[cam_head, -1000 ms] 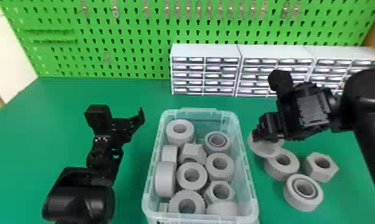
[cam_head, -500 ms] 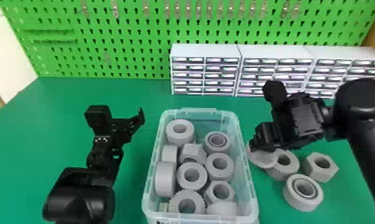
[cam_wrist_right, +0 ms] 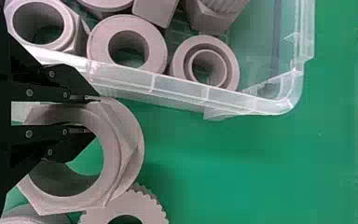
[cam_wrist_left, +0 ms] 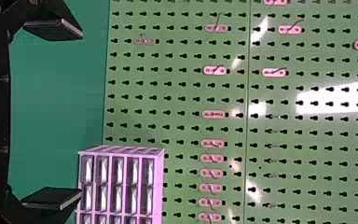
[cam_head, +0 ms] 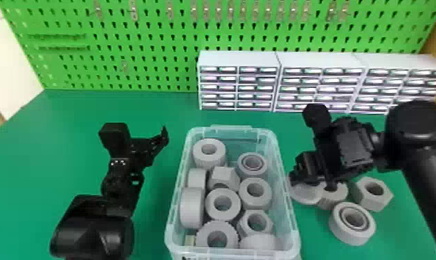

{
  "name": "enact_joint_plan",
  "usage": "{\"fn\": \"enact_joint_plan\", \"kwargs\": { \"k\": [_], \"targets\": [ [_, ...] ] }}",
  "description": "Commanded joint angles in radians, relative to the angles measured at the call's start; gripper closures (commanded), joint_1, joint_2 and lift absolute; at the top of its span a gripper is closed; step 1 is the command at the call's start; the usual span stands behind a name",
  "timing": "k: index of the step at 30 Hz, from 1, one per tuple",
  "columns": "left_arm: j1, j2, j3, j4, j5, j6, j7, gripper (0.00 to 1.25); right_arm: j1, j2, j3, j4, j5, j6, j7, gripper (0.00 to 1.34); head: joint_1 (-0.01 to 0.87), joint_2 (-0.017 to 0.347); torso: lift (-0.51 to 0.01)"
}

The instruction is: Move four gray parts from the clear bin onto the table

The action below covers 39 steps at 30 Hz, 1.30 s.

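"How many gray parts (cam_head: 207, 161) were pictured?"

"Fourteen were visible: ten inside the bin, four loose parts (cam_head: 347, 235) outside it."

"And bins?"

"One, a clear bin (cam_head: 230, 130)."

"Cabinets?"

"Three white drawer cabinets (cam_head: 239, 59), lined up before one green pegboard (cam_head: 151, 38) on one green table (cam_head: 72, 114)."

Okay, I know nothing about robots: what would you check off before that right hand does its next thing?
1. Right hand gripping the flanged gray part by its wall: ok.
2. That part outside the clear bin: ok.
3. That part fully resting on the table: cannot tell.
4. That part not touching the ribbed part: cannot tell.
5. Left hand out of the way, left of the bin: ok.
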Motion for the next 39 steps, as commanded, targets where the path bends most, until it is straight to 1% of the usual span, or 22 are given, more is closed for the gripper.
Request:
{"fn": "enact_joint_plan", "kwargs": {
  "k": [1,9,23,39],
  "targets": [
    [0.0,0.0,0.001,0.0,0.001,0.0,0.0,0.1,0.006,-0.002,0.012,0.004,-0.001,0.001,0.0,1.08,0.693,0.072,-0.052],
    [0.0,0.0,-0.001,0.001,0.001,0.0,0.0,0.1,0.022,-0.006,0.026,0.012,-0.006,0.001,0.0,1.08,0.693,0.072,-0.052],
    [-0.002,0.0,-0.001,0.001,0.002,0.0,0.002,0.1,0.043,-0.017,0.024,0.033,-0.001,0.001,0.0,1.08,0.693,0.072,-0.052],
    [-0.003,0.0,-0.004,0.005,0.006,0.0,0.002,0.1,0.06,-0.022,0.023,0.064,0.024,0.001,0.0,1.08,0.693,0.072,-0.052]
  ]
}}
